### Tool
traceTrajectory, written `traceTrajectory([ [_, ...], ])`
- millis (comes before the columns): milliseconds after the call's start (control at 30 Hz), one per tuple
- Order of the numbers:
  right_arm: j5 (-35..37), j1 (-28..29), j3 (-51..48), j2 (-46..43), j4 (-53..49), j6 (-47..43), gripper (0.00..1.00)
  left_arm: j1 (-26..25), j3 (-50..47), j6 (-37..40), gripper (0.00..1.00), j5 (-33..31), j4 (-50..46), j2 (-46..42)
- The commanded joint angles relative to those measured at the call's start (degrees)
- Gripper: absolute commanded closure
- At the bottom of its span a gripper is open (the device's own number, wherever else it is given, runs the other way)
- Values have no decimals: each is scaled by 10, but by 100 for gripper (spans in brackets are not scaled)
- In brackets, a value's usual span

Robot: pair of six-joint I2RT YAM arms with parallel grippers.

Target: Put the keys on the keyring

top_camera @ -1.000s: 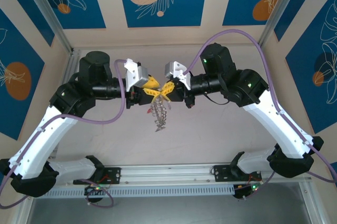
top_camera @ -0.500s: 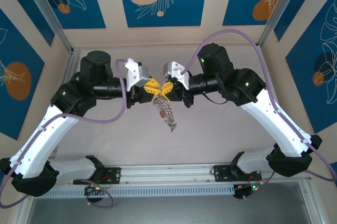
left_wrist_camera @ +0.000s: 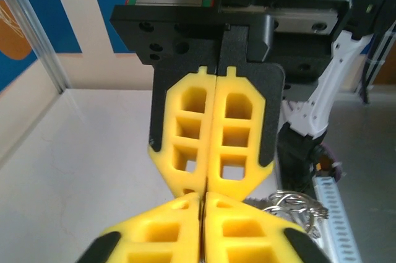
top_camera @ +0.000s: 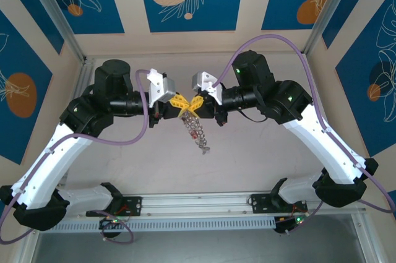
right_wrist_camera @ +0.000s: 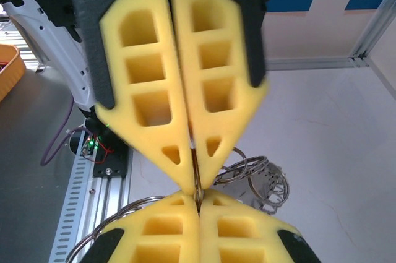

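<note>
Left tool (top_camera: pixel 177 101): raised above the bench (top_camera: pixel 260 158) at mid-field, pointing inward, yellow fingers (left_wrist_camera: pixel 154 238) pressed flat together with no gap. At centre, the two tools meet tip to tip, and the keyring (top_camera: pixel 197 133) hangs from that junction, slanting down and to the right, clear of the bench surface. In the right wrist view a thin wire of the keyring enters the seam where the fingertips meet, with several loops bunched just beside and below it; both tools are therefore judged to be clamped on the keyring's rim. Whether any keys sit among the loops is too small to tell. Right tool (top_camera: pixel 195 104): pointing inward, level with its partner, fingers closed likewise. Assessment: the keyring is rigid metal, light, thin-sectioned and smooth, so it is likely to pivot or slip in a ribbed plastic grip and to swing freely when hung from one point. Hold is best taken across the flat rim rather than on a single small loop, with the two grips set slightly apart so that the ring cannot rotate.
</note>
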Motion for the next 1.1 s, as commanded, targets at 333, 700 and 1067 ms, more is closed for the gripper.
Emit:
traceTrajectory([
  [333,-21,4,-28,-33,54,6,100,-1,-50,-51,100,24,114,-32],
  [700,-37,3,-99,-84,100,17,91,5,-99,-119,100,55,234,-52],
  [1067,-42,-1,-135,-114,129,28,80,15,-116,-167,100,75,303,-59],
])
